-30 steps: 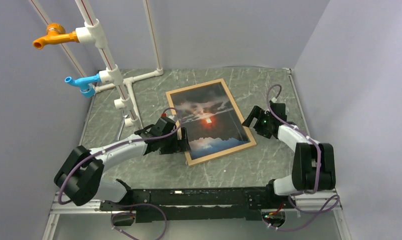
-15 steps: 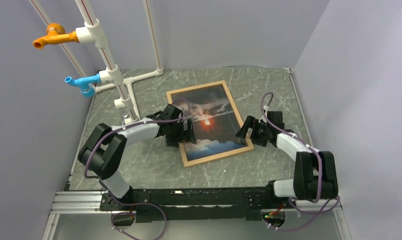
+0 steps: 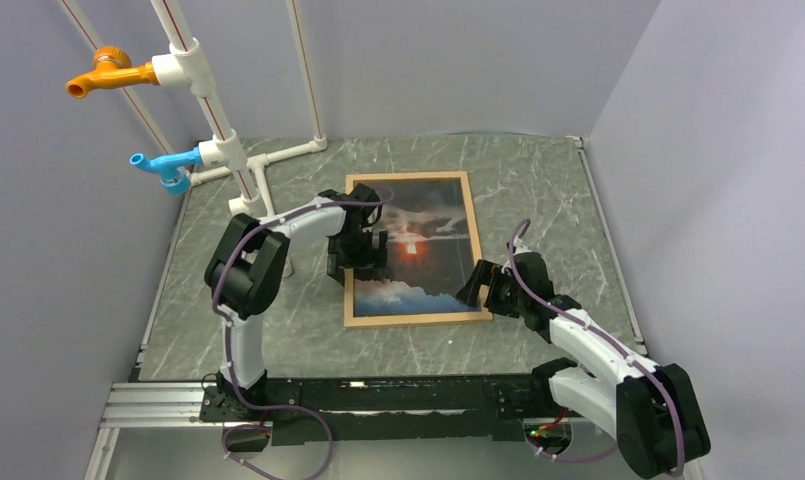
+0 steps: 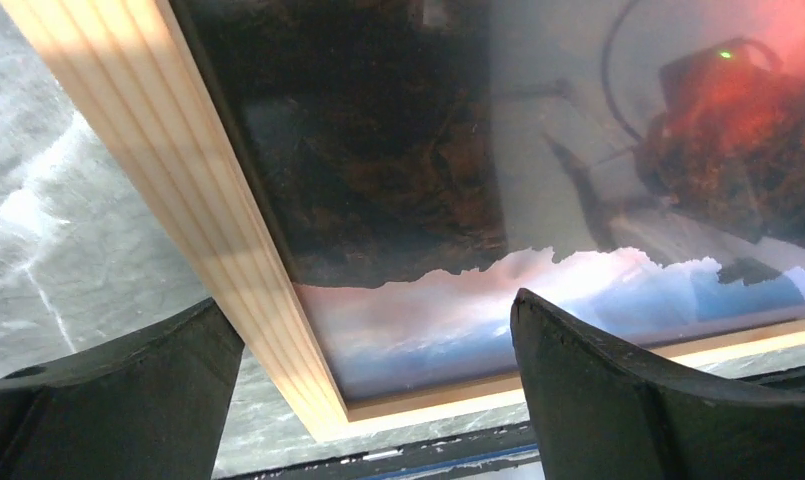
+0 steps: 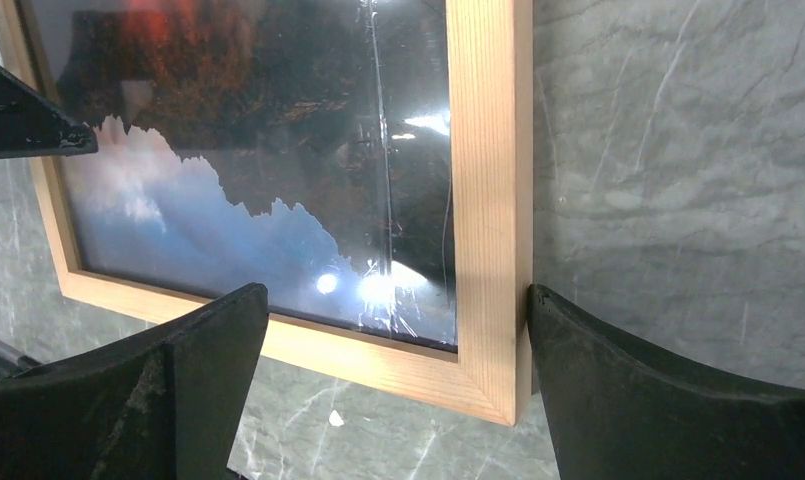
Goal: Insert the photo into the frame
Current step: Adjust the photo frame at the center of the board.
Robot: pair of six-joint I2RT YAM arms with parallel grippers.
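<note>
The frame, thin light wood, lies flat on the marble table with the photo inside it, the orange-red sun at its centre. My left gripper is open over the frame's left side. In the left wrist view its jaws straddle the wooden strip, one finger outside it and the other above the photo. My right gripper is open at the frame's near right corner. Its right finger rests against the strip's outer side. The photo shows glare.
A white pipe rack with an orange tap and a blue tap stands at the back left. Grey walls close the back and the right. A black rail runs along the near edge.
The frame with the photo has turned from tilted to square with the table. My left gripper moved up along its left side. My right gripper came down to its near right corner.
</note>
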